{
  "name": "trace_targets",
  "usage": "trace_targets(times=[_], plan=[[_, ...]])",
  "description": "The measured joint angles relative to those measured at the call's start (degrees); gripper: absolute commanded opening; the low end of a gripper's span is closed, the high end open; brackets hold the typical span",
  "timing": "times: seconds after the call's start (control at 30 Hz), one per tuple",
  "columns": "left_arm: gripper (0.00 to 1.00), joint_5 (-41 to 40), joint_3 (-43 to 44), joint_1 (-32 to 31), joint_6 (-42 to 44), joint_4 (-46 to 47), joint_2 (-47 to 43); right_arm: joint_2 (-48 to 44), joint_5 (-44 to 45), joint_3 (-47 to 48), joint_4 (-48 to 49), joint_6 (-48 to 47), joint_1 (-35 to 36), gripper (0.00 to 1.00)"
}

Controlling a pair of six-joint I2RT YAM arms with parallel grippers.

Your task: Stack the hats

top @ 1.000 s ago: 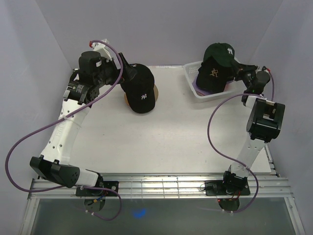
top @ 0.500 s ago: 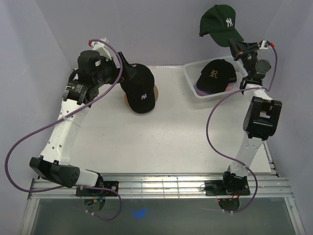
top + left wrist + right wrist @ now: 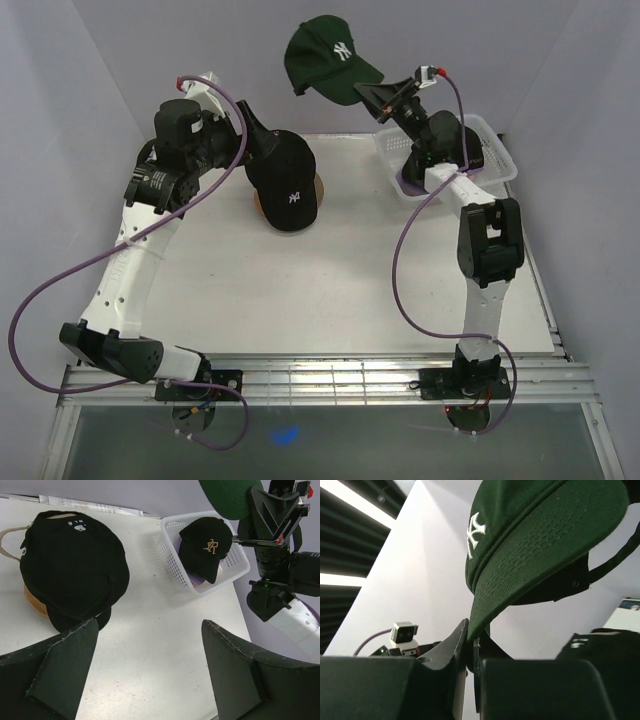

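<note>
Right fingers (image 3: 442,657) clamped on brim of green NY cap (image 3: 325,58), aloft | left fingers (image 3: 60,672) apart, empty | step: transfer | next: lower squarely onto black NY cap (image 3: 288,182).

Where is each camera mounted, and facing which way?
Top external: above, behind left arm and right arm, both in view, looking down at table.
Left wrist: on left gripper, facing nearer black cap and basket; own open fingers below.
Right wrist: on right gripper, facing upward; fingers pinch green NY cap.
Shared: that cap, all three.
</note>
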Motion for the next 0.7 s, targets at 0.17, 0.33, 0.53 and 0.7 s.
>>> trace_targets(times=[0.17,0.33,0.53,0.7], plan=[[0.94,0.37,0.09,0.00,-1.03,-0.02,-0.11,1.09,2.08,3.93,-0.37,-2.54,8.39,0.08],[0.94,0.72,0.20,0.00,-1.57,-0.04,-0.52,4.24,4.92,5.35,-0.20,-3.85,13.55,0.08],[0.94,0.70,0.22,0.00,-1.46,-0.44,-1.29,4.98,6.62,-2.69,1.20,-4.33,16.63,0.08],[0.94,0.72,0.22,0.00,-1.44,-0.42,-1.66,4.98,7.91,-9.88,5.55,-4.37,17.40,0.08]])
